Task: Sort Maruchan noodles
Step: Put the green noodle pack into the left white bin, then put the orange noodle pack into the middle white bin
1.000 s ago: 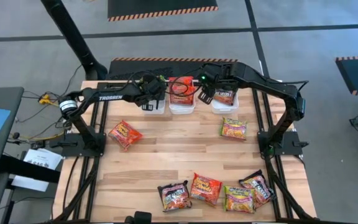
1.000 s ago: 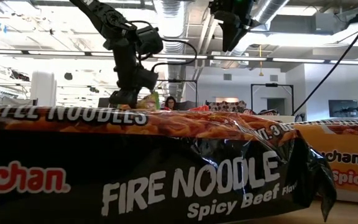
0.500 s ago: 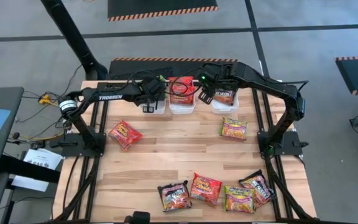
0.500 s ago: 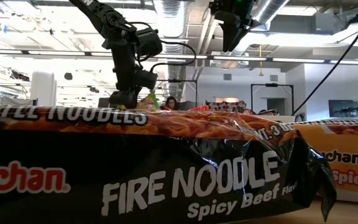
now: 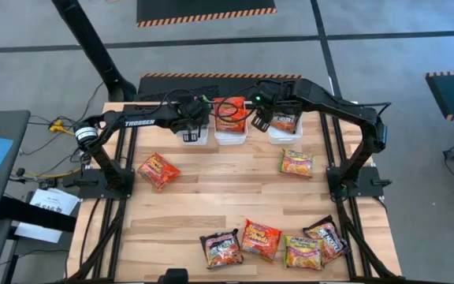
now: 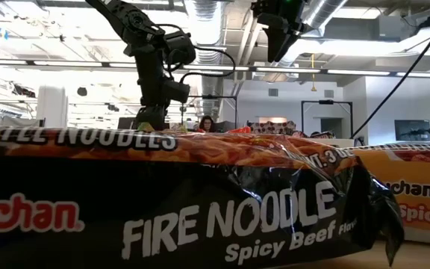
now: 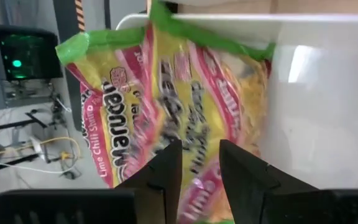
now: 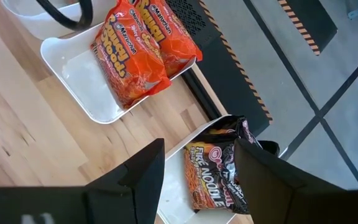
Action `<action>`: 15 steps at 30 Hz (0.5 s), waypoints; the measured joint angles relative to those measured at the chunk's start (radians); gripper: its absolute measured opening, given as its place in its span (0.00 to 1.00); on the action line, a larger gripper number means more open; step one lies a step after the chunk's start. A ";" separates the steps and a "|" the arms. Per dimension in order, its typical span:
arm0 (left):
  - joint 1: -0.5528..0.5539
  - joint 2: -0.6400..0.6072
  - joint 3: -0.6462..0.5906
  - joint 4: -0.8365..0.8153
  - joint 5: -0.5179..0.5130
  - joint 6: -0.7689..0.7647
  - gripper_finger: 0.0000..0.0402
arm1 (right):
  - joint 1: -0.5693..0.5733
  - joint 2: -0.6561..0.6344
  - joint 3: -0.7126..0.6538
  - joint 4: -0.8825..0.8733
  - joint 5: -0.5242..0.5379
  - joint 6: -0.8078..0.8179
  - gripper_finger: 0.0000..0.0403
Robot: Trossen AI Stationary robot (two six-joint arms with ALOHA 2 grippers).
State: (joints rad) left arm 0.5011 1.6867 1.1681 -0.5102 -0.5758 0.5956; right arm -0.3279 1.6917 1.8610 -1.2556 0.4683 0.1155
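Sorting looks roughly half done, judging by what lies where. Three white bins sit in a row at the table's far edge: the left bin (image 5: pixel 195 134) holds a green-yellow packet (image 7: pixel 166 99), the middle bin (image 5: pixel 231 136) red-orange packets (image 8: pixel 143 50), the right bin (image 5: pixel 284 136) a black-purple packet (image 8: pixel 216 168). The left gripper (image 5: pixel 191 126) hovers over the left bin with its fingers (image 7: pixel 166 174) parted just in front of the green-yellow packet – not clamping it, so it reads as released. The right gripper (image 5: pixel 262 120) hangs between the middle and right bins, jaws wide and empty. Six packets are left on the table – one red-orange (image 5: pixel 158 170) at the left, one green-yellow (image 5: pixel 296 163) at the right, and four near the front edge (image 5: pixel 260 239).
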 joint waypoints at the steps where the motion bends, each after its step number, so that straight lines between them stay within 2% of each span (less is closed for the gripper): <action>1: -0.001 0.000 0.002 0.001 0.005 -0.012 0.24 | 0.000 0.000 0.000 0.000 0.000 0.006 0.54; 8: 0.000 0.000 0.072 -0.088 0.023 -0.063 0.24 | 0.000 0.000 0.000 0.000 0.000 0.008 0.54; 12: 0.000 0.000 0.171 -0.195 0.055 -0.131 0.24 | 0.000 0.000 0.000 0.000 0.000 0.002 0.54; 15: 0.007 0.000 0.262 -0.276 0.124 -0.220 0.24 | -0.002 0.000 0.000 -0.007 0.000 -0.040 0.54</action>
State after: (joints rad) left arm 0.5076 1.6867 1.4297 -0.7865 -0.4517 0.3756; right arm -0.3302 1.6917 1.8610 -1.2626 0.4683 0.0750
